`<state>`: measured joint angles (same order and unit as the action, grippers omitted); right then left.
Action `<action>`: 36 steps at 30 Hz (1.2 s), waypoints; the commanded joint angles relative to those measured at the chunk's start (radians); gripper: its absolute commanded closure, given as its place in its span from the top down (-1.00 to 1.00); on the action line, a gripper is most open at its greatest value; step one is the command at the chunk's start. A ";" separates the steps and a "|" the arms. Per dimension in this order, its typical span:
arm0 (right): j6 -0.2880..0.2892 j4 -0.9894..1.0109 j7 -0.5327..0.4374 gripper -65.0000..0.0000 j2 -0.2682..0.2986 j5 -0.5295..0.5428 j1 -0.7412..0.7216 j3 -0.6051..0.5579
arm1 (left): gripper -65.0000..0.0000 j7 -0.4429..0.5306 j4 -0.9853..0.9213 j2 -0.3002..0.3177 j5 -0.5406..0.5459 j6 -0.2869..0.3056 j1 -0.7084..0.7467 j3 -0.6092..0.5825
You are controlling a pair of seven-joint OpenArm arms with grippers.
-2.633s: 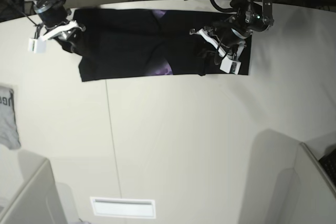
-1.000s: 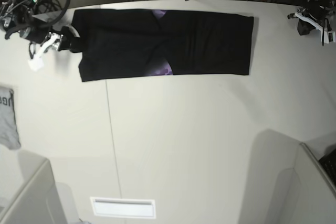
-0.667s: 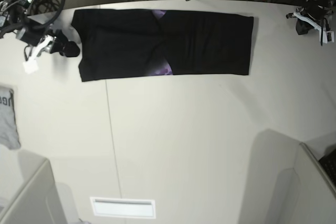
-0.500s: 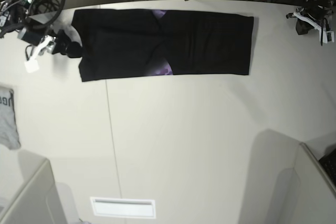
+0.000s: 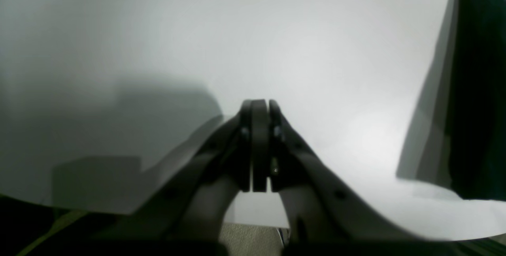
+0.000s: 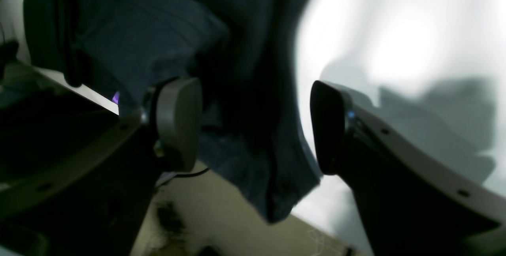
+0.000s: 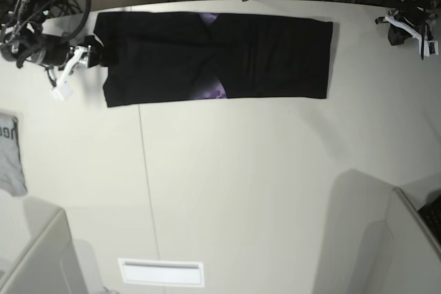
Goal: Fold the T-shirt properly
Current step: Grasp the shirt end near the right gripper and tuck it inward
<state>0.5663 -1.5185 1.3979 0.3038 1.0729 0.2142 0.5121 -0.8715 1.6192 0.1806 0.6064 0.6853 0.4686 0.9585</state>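
The right gripper [image 7: 96, 55] has slid back onto the T-shirt [image 7: 213, 53] end, jaws wide around the edge (nothing pinched yet). The left gripper [image 7: 408, 30], clamped on nothing, stays off beside the T-shirt, so the next fold looks close.

I see a black shirt [image 7: 220, 56] with purple print patches, an off-white table [image 7: 241, 184], and a grey garment [image 7: 8, 153] with dark lettering.

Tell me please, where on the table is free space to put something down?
The table is bare below the T-shirt, between the grey garment and the white slot. It is crowded along the top edge, where the right gripper meets the shirt's end.
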 commanded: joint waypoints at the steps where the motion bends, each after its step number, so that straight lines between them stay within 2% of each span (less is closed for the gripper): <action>1: 0.021 -0.012 -0.002 0.24 0.018 0.017 -0.009 0.003 | -1.00 0.016 0.014 0.015 0.017 0.009 0.006 0.006; 6: 0.028 0.066 -0.002 0.24 0.016 0.026 -0.029 0.010 | -1.00 0.016 0.014 0.015 0.016 0.009 0.006 0.006; 8: 0.028 0.065 -0.002 0.24 0.018 0.097 -0.025 0.012 | -1.00 0.016 0.014 0.015 0.016 0.009 0.006 0.006; 12: 0.019 0.002 -0.002 0.23 0.036 0.312 0.017 0.044 | -1.00 0.016 0.014 0.015 0.016 0.009 0.006 0.006; 13: 0.004 -0.041 -0.002 0.18 0.038 0.335 0.032 0.033 | -1.00 0.016 0.014 0.015 0.016 0.009 0.006 0.006; 15: -0.073 -0.118 -0.002 0.05 0.036 0.350 0.052 0.013 | -1.00 0.016 0.014 0.015 0.016 0.009 0.006 0.006; 17: -0.125 -0.179 -0.002 -0.04 0.004 0.344 0.061 0.000 | -1.00 0.016 0.014 0.015 0.016 0.009 0.006 0.006; 22: -0.139 -0.221 -0.002 -0.27 -0.015 0.349 0.064 -0.002 | -1.00 0.016 0.014 0.015 0.016 0.007 0.006 0.006; 25: -0.141 -0.185 -0.002 -0.57 -0.045 0.346 0.064 0.003 | -1.00 0.016 0.013 0.015 0.016 0.007 0.006 0.006; 27: -0.141 -0.129 -0.002 -0.93 -0.044 0.344 0.064 -0.005 | -1.00 0.016 0.013 0.015 0.016 0.007 0.006 0.006; 28: -0.141 -0.092 -0.002 -1.00 -0.039 0.344 0.061 -0.007 | -1.00 0.016 0.013 0.015 0.016 0.007 0.006 0.006; 31: -0.141 0.019 -0.002 -1.00 -0.033 0.341 0.037 -0.008 | -1.00 0.016 0.013 0.015 0.016 0.007 0.006 0.006; 33: -0.141 0.068 -0.002 -1.00 -0.008 0.312 0.032 -0.008 | -1.00 0.016 0.013 0.015 0.016 0.007 0.006 0.006; 36: -0.136 0.108 -0.002 -1.00 -0.008 0.218 0.017 -0.008 | -1.00 0.016 0.013 0.015 0.016 0.007 0.006 0.006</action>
<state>0.4271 -1.3994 1.3975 0.2806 1.2686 0.2409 0.4992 -0.8719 1.6188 0.1802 0.6060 0.6853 0.4686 0.9585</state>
